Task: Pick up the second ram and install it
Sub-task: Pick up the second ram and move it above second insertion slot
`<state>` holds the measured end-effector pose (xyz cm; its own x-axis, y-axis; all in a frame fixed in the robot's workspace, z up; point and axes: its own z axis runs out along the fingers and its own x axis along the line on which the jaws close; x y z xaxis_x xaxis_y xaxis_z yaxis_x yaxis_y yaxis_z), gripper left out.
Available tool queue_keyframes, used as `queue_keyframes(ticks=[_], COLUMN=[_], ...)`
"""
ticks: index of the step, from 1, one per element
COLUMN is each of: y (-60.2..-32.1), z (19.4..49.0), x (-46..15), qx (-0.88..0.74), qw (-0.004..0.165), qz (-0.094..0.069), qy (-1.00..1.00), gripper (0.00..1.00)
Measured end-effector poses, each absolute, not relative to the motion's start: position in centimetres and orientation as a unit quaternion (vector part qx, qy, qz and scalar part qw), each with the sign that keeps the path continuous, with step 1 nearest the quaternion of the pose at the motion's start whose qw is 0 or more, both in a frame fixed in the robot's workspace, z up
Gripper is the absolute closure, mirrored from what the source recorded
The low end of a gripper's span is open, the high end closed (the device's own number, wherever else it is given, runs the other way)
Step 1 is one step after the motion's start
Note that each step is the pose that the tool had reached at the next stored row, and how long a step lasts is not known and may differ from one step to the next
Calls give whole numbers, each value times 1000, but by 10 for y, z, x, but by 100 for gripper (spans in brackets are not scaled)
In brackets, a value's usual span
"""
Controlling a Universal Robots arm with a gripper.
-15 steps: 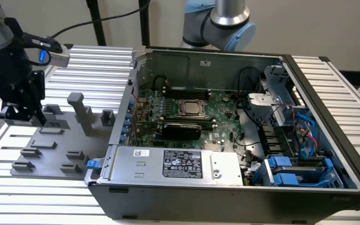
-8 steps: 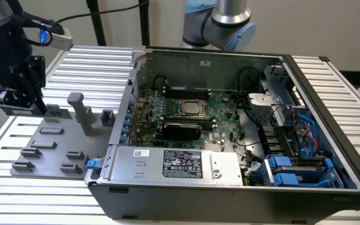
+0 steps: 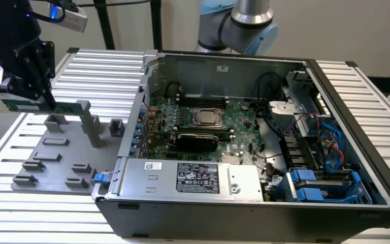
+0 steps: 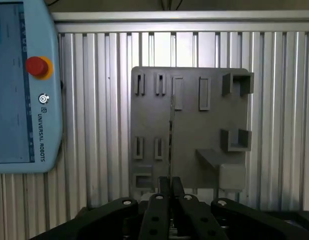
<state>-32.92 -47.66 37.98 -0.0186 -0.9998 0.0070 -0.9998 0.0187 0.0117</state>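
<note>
The wrist view takes in a teach pendant (image 4: 19,100) with a red button (image 4: 37,66) beside the slatted table (image 4: 94,125). It also shows the second ram (image 4: 171,135) edge-on, a thin line over the grey fixture plate (image 4: 194,165). The exterior view shows the ram's flat green side instead. In it an open computer case (image 3: 249,218), its motherboard (image 3: 239,114) exposed, stands at three o'clock of the plate. The gripper (image 3: 44,99) hangs at ten o'clock in that view, above the plate, clamped on the ram. The ram lies level, one end by a tall grey post (image 3: 92,127); whether they touch cannot be told.
</note>
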Motion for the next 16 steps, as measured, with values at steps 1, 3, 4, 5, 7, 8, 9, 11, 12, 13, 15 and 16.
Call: queue_keyframes(ticks=[1, 3, 4, 5, 7, 8, 9, 11, 12, 13, 15, 16], y=[-476, -475, -475, -474, -472, -471, -470, -468, -467, -466, -464, -463], z=[383, 388, 390, 391, 393, 394, 394, 395, 395, 395, 396, 396], x=[-326, -320, -317, -314, -309, -306, -304, -298, -296, -293, -288, -285], qx=[700, 700, 700, 700, 700, 700, 700, 700, 700, 700, 700, 700], qw=[7, 7, 7, 7, 7, 7, 7, 6, 6, 6, 6, 6], qz=[-2, -2, -2, -2, -2, -2, -2, -2, -2, -2, -2, -2], qy=[-714, -714, -714, -714, -714, -714, -714, -714, -714, -714, -714, -714], gripper=[86, 86, 86, 86, 86, 86, 86, 86, 86, 86, 86, 86])
